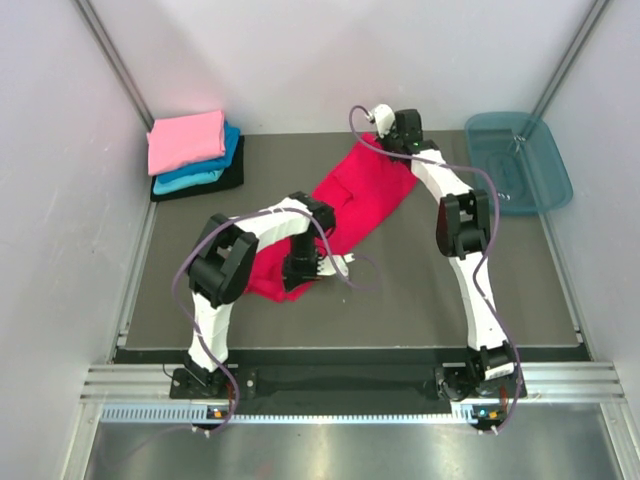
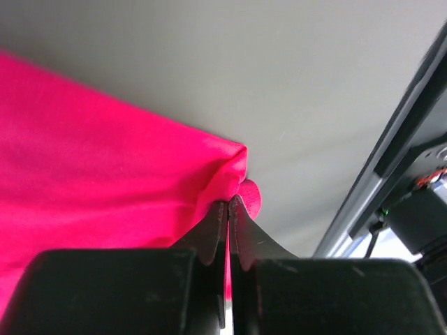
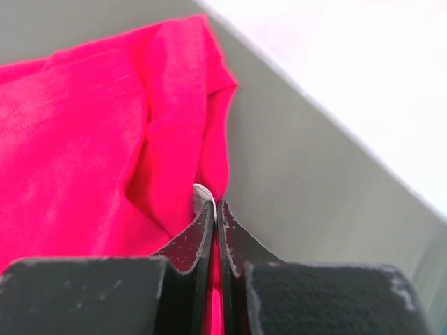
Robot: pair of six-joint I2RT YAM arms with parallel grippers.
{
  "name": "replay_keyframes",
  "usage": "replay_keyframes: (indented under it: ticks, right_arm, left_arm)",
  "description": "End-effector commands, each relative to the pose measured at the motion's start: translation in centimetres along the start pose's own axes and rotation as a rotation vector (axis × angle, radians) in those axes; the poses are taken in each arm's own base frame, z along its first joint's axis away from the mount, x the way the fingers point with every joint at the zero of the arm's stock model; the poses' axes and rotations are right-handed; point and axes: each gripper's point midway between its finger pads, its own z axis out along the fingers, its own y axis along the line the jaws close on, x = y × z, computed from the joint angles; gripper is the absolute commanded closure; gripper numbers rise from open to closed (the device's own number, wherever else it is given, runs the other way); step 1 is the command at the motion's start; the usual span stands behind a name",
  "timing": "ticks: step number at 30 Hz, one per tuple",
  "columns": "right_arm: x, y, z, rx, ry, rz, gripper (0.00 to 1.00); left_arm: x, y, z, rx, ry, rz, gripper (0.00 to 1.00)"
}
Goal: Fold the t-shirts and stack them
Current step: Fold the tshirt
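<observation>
Crimson-red soft fabric t-shirt (image 1: 350,205) pinched at both ends, lying diagonal across the dark grey table mat (image 1: 420,290).
Left gripper (image 2: 229,209) is clamped on the near corner, right gripper (image 3: 215,209) clamped on a far-edge fold w/ a white tag showing. Risks: both bites are thin, so a hard pull could slip the cloth; uneven lift btwn arms would skew the fold. Folded pile of pink, turquoise & black shirts (image 1: 193,155) sits well apart at back-left; translucent teal plastic tub (image 1: 520,160) at back-right.
</observation>
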Motion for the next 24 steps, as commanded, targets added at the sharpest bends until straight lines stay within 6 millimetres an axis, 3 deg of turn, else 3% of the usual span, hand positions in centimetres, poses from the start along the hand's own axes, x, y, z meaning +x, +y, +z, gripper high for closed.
replay_keyframes:
  ticks: [1, 12, 20, 24]
  right_arm:
    - [-5.6, -1.6, 1.3, 0.108, -0.207, -0.004, 1.0]
    - [-10.6, -0.2, 2.3, 0.177, -0.407, -0.063, 1.0]
    - [-11.8, 0.6, 2.6, 0.184, -0.473, -0.08, 1.0]
    - [-13.0, 1.0, 2.5, 0.2, -0.515, -0.096, 1.0]
  left_arm:
    - [-1.6, -5.0, -1.2, 0.168, 0.013, 0.032, 1.0]
    - [-9.1, -4.5, -2.4, 0.166, -0.146, 0.109, 1.0]
    - [-10.0, -8.2, -0.9, 0.258, -0.136, 0.153, 0.99]
    - [-11.5, -9.3, -0.3, 0.298, -0.156, 0.165, 0.98]
